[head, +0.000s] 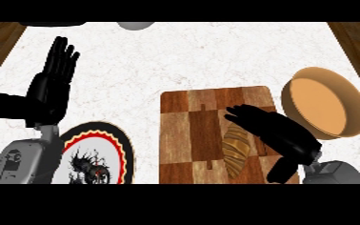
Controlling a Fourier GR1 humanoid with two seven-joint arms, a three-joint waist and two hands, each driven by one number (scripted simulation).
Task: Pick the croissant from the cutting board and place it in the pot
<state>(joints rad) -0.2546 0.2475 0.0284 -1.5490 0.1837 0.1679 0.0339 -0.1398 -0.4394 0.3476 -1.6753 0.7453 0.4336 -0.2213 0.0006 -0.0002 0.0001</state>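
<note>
A brown croissant lies lengthwise on the checkered wooden cutting board, in its lower right part. My right hand hovers over the board just right of the croissant, fingers stretched toward the upper left, thumb hanging down near the board's lower right corner; it holds nothing. The tan pot sits on the counter to the right of the board, its opening showing. My left hand rests open at the left, fingers up.
A round plate with a red, black and white pattern lies left of the board, by my left forearm. A grey rounded object shows at the top edge. Wooden counter edges run along both upper corners.
</note>
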